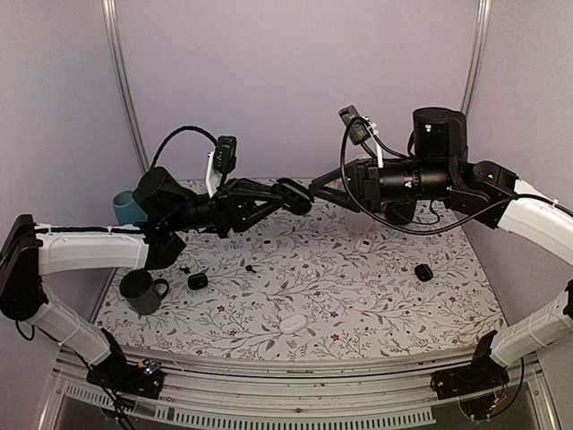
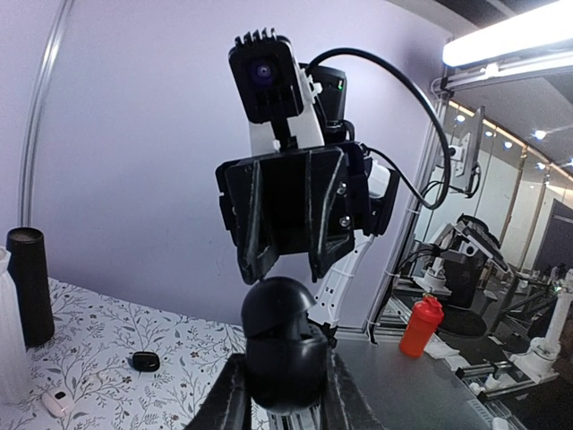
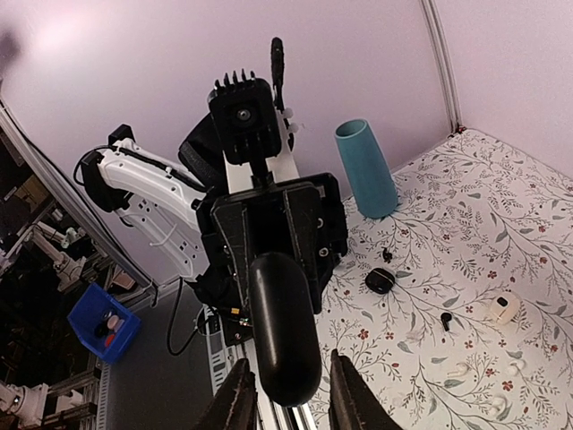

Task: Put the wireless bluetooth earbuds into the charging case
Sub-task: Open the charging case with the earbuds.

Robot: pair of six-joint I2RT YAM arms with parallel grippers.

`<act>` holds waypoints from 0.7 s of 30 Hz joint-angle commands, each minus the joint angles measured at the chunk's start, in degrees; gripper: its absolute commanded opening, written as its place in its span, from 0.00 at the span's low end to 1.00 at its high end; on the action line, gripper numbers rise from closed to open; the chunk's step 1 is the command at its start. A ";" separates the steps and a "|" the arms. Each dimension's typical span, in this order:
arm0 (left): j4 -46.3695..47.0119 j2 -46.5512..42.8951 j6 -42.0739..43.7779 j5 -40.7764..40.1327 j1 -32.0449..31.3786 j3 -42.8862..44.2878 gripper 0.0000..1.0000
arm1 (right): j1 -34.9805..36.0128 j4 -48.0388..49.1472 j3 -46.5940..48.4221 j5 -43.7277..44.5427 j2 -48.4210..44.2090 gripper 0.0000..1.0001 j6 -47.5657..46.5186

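A glossy black charging case (image 2: pixel 285 354) is held in mid-air over the back of the table, my left gripper (image 2: pixel 285 387) shut on its lower half. Its domed lid stands slightly ajar. My right gripper (image 3: pixel 288 365) faces it head-on, and its open fingers are just short of the case (image 3: pixel 282 322). From above, the two grippers meet at the case (image 1: pixel 295 196). Two tiny black earbuds lie on the flowered cloth, one (image 1: pixel 251 267) near the middle, one (image 1: pixel 183 269) further left; the right wrist view shows them too (image 3: pixel 445 320) (image 3: pixel 387 255).
On the cloth lie a black case (image 1: pixel 198 281) at the left, another (image 1: pixel 423 271) at the right, and three white cases (image 1: pixel 269 243) (image 1: pixel 363 243) (image 1: pixel 293 323). A dark mug (image 1: pixel 141 291) stands front left, a teal cup (image 1: pixel 128 208) back left.
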 commanded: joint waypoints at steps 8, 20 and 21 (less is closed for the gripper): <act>-0.10 -0.19 -0.19 -0.53 0.09 0.61 0.00 | 2.91 -1.61 1.85 1.94 2.70 0.20 -1.86; -0.38 0.42 0.31 0.58 0.11 1.06 0.00 | 4.21 -4.94 3.53 5.55 3.08 0.25 -4.52; -0.39 0.58 0.33 1.02 0.15 1.04 0.00 | 4.14 -4.69 3.47 5.36 2.83 0.28 -4.61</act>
